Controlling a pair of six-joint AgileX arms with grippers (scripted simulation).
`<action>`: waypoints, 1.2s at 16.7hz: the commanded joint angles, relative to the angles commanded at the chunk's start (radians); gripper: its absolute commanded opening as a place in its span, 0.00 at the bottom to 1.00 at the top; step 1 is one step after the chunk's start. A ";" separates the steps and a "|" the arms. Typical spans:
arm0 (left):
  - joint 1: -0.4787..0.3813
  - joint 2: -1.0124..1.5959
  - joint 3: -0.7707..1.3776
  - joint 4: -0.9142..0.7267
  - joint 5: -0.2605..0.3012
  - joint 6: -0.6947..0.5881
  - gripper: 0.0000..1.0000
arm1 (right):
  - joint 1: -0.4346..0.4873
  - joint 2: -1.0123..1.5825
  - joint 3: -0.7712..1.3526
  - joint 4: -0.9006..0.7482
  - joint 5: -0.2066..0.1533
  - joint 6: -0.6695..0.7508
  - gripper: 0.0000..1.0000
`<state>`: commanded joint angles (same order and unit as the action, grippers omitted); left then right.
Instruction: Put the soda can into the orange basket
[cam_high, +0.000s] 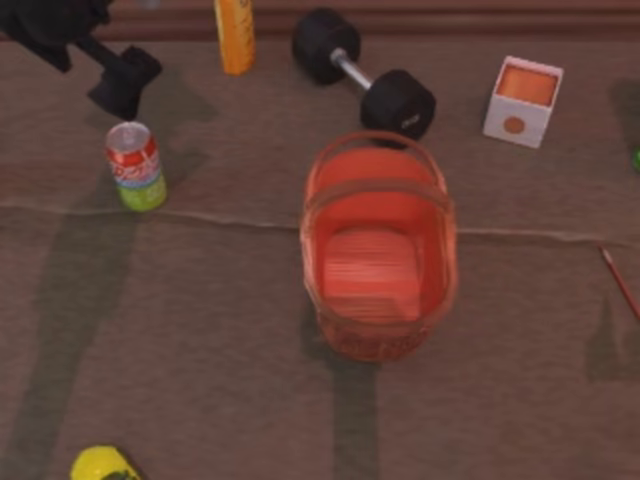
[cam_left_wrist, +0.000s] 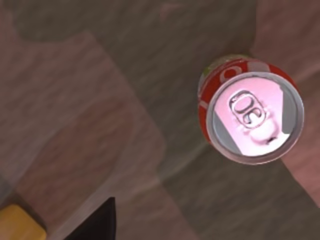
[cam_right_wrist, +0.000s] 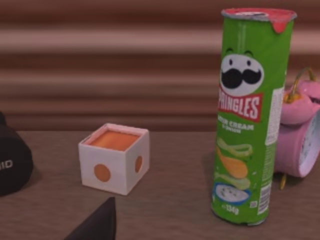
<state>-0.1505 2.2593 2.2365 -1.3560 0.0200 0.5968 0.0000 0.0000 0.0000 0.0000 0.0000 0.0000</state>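
Brown cloth covers the table (cam_high: 200, 350) in the top view. The soda can (cam_high: 135, 165) stands upright near the table's left edge, toward the far-left corner. The left gripper (cam_high: 122, 82) hangs just beyond the can, toward the far edge, not touching it; whether its fingers are open or closed cannot be told. The orange basket (cam_high: 378, 245) sits at mid-table, handle arched over it, with nothing inside. A black dumbbell (cam_high: 363, 75) lies just beyond the basket's far rim. An orange-yellow bottle (cam_high: 235, 35) stands at the far edge. A white cube box (cam_high: 523, 100) sits toward the far-right corner. A yellow object (cam_high: 100, 465) lies at the near edge, near the left corner. The right gripper is outside this view.

Left wrist view: the soda can is seen from above, silver top and pull tab facing the camera, no finger touching it. One dark fingertip (cam_left_wrist: 97, 225) shows at the frame border.

Right wrist view: the white cube box, a green Pringles tube (cam_right_wrist: 250, 115) and a pink alarm clock (cam_right_wrist: 302, 135) stand on the table. One dark fingertip (cam_right_wrist: 97, 225) is visible; the finger state cannot be told
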 joint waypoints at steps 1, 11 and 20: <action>-0.001 0.070 0.069 -0.041 -0.002 0.017 1.00 | 0.000 0.000 0.000 0.000 0.000 0.000 1.00; -0.004 0.333 0.329 -0.190 -0.012 0.076 1.00 | 0.000 0.000 0.000 0.000 0.000 0.000 1.00; -0.002 0.302 0.120 -0.018 -0.013 0.077 1.00 | 0.000 0.000 0.000 0.000 0.000 0.000 1.00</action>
<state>-0.1530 2.5608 2.3561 -1.3740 0.0074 0.6736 0.0000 0.0000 0.0000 0.0000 0.0000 0.0000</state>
